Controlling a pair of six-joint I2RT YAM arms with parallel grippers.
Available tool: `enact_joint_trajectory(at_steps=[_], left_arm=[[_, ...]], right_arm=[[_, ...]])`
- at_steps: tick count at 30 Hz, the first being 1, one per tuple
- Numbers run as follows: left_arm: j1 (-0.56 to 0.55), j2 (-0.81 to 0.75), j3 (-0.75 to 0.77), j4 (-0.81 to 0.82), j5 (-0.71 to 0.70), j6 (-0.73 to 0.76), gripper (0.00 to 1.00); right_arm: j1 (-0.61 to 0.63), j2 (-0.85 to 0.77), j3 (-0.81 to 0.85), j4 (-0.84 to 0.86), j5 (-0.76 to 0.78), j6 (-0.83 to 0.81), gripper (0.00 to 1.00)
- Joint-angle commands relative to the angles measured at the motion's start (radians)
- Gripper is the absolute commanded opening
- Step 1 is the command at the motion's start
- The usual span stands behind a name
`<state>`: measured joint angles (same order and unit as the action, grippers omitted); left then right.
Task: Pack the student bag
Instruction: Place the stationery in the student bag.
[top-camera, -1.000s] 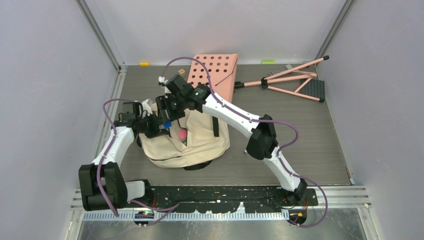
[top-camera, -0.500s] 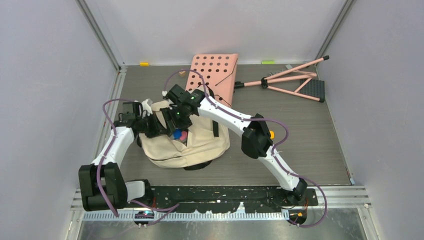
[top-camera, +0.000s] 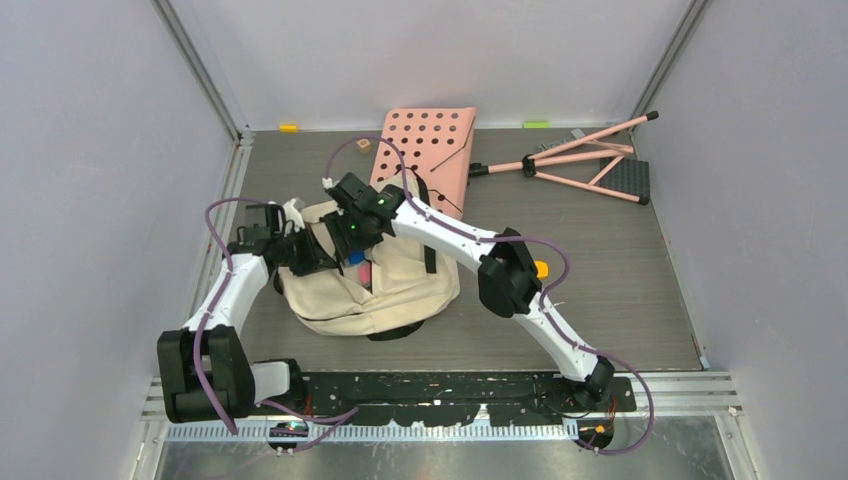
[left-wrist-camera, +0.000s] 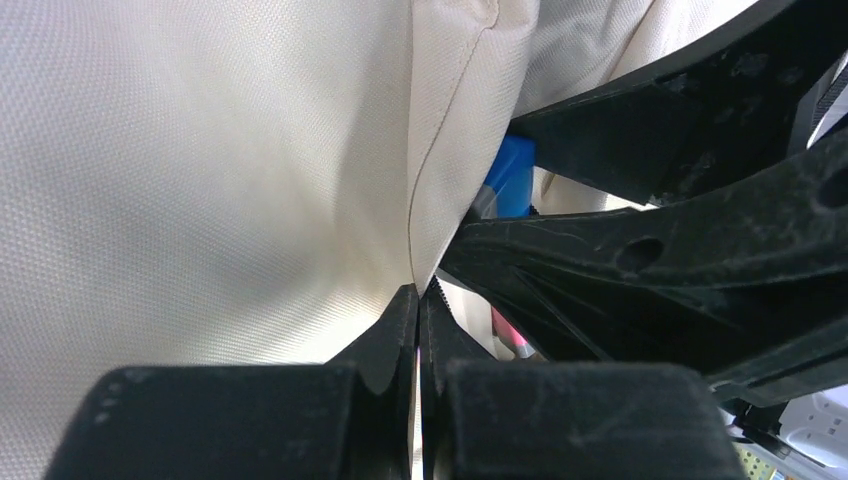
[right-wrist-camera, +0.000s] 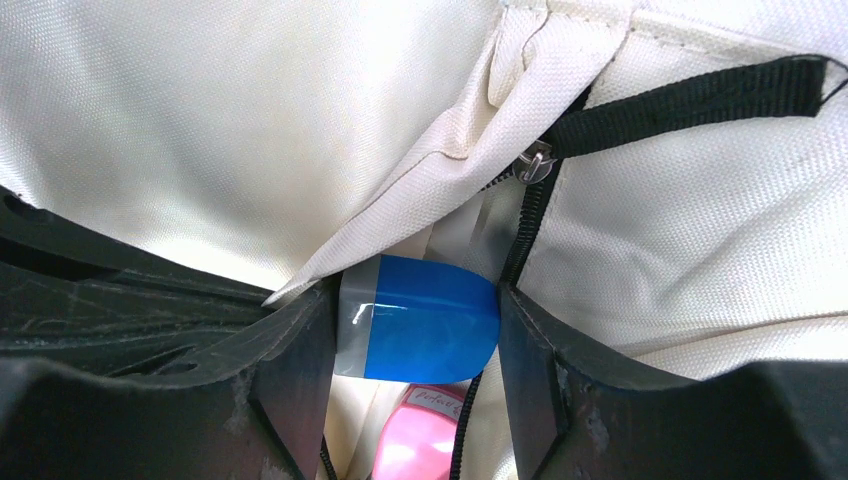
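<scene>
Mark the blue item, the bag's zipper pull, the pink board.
blue item (right-wrist-camera: 430, 320): right wrist view, middle of its blue end.
zipper pull (right-wrist-camera: 537, 160): right wrist view, metal tab.
pink board (top-camera: 458, 140): top external view, right part of its face.

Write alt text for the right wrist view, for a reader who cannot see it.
The right gripper holds a blue-and-silver block at the open zip of a cream bag. A pink item shows below it inside; a black strap crosses the upper right.
</scene>
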<state>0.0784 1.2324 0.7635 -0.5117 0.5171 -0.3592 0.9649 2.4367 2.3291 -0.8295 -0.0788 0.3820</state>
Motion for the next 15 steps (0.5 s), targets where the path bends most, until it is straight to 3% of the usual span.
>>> enact_joint_trajectory(at_steps=[1,11,15], left_arm=[[0.004,-0.027,0.004,-0.002,0.018,0.005,0.00],[0.003,-0.029,0.006,-0.002,0.005,0.009,0.00],[0.004,-0.034,0.005,-0.001,0.001,0.009,0.00]], right_arm=[[0.004,0.041,0.018,-0.009,0.197,-0.068,0.31],[0.026,-0.065,-0.140,-0.090,0.629,-0.138,0.30],[0.022,-0.097,-0.184,-0.105,0.685,-0.121,0.30]])
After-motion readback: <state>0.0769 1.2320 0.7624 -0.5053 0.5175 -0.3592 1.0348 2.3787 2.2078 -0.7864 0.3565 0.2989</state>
